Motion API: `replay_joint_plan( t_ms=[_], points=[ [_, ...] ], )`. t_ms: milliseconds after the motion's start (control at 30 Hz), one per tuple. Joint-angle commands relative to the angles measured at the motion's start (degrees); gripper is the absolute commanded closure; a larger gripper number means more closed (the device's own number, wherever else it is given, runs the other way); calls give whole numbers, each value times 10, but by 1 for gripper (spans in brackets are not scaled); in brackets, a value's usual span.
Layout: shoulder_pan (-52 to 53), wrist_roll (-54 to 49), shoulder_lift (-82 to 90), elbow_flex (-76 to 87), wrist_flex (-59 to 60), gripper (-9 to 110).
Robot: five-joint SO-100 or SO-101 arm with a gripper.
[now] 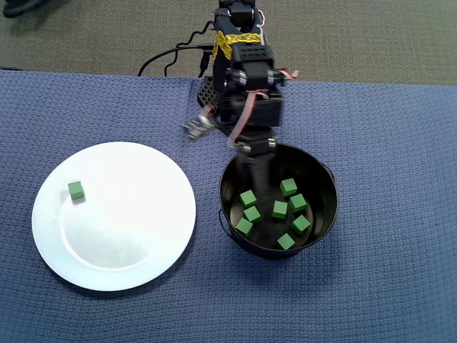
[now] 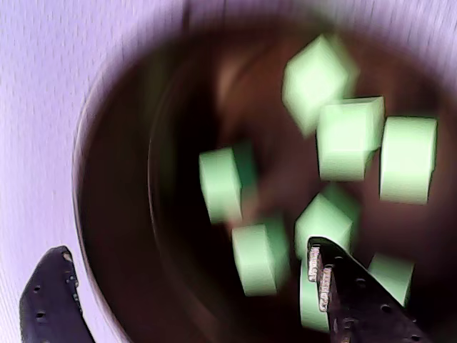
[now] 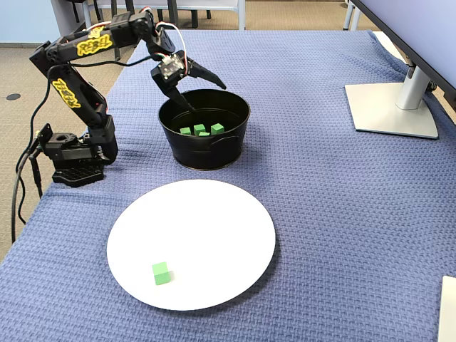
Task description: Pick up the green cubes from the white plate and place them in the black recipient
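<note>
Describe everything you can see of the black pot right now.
The black recipient is a round, glossy, metal-looking pot with straight walls, a flat bottom and small side lugs. It stands upright on the blue woven cloth, to the right of the white plate in the overhead view, not touching it. Eight green cubes lie loose inside. The open end effector hangs over its rim, empty.
</note>
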Motion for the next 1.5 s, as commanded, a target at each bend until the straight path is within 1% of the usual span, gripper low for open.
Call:
replay_joint_plan(
  t_ms=[0,133,233,367,467,700,867,967,1100,1467],
  points=[
    [176,-126,-33,-80,-40,68],
    [331,-272,-119,-112,-100,69],
    [414,-382,-171,-95,-187,66],
    [479,-511,-224,-69,-277,68],
    [507,-570,-252,-63,-306,69],
    [543,-605,-327,-41,-337,72],
    [566,-651,-340,19,-419,72],
    [573,-672,-354,1,-388,72],
    [578,-706,-380,-4,-395,72],
    [580,-700,-431,-33,-414,75]
  ],
)
